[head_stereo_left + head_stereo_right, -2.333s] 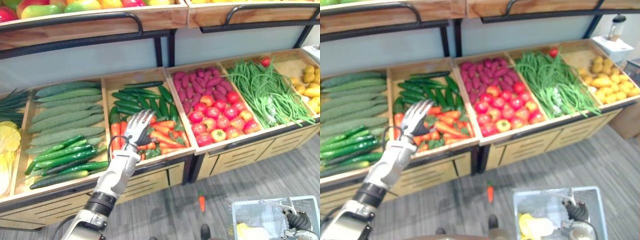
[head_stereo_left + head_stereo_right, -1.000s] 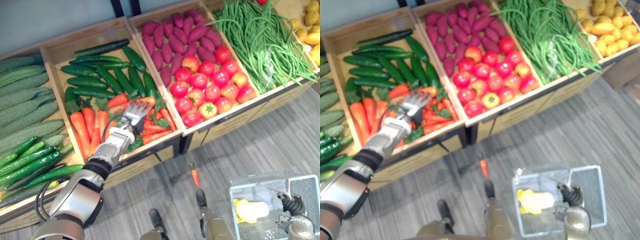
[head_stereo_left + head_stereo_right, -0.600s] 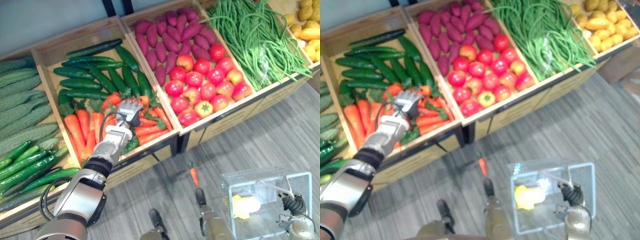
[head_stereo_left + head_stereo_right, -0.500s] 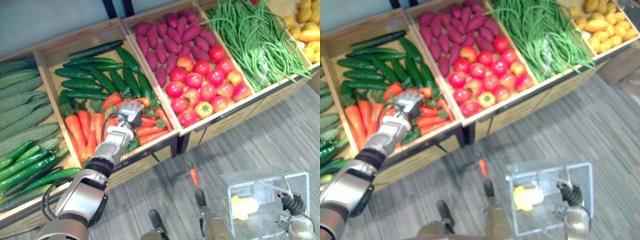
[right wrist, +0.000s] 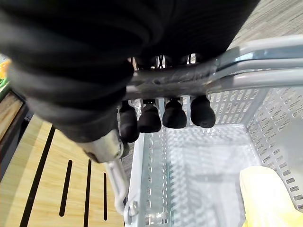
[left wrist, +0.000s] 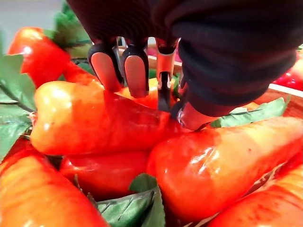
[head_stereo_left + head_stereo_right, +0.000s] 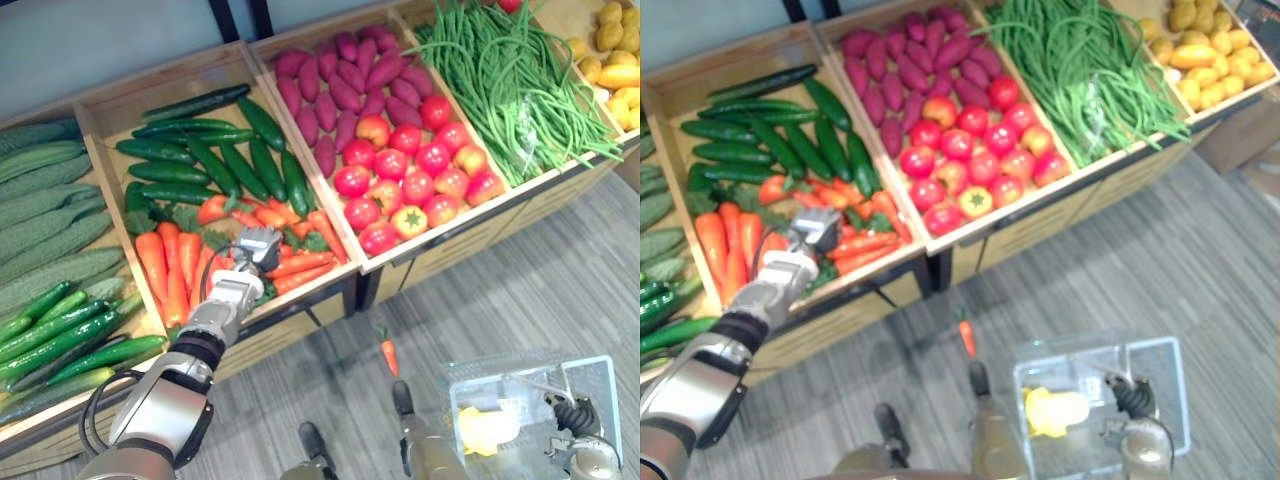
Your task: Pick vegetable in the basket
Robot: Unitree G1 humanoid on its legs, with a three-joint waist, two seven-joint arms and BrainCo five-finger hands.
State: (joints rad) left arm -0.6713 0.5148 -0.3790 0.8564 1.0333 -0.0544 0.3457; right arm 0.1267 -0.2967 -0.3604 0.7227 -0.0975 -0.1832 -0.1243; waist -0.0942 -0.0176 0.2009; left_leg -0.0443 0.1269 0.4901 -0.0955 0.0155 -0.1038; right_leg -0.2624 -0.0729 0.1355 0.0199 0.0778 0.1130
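A wooden display stand (image 7: 150, 88) of sloping bins lies under the left hand (image 7: 255, 248). Below the hand, the stand's slotted light-wood front panels (image 7: 455, 258) drop to a grey, finely striped floor (image 7: 520, 300). Beyond the hand, past the bins' back edge, black metal posts (image 7: 262, 15) stand against a pale grey-blue wall (image 7: 100, 40).

You can read no words, numbers or signs here. There are none on the wooden crates (image 7: 160, 85), none on the carrots (image 6: 94, 118), and none on the basket (image 7: 1170, 385).
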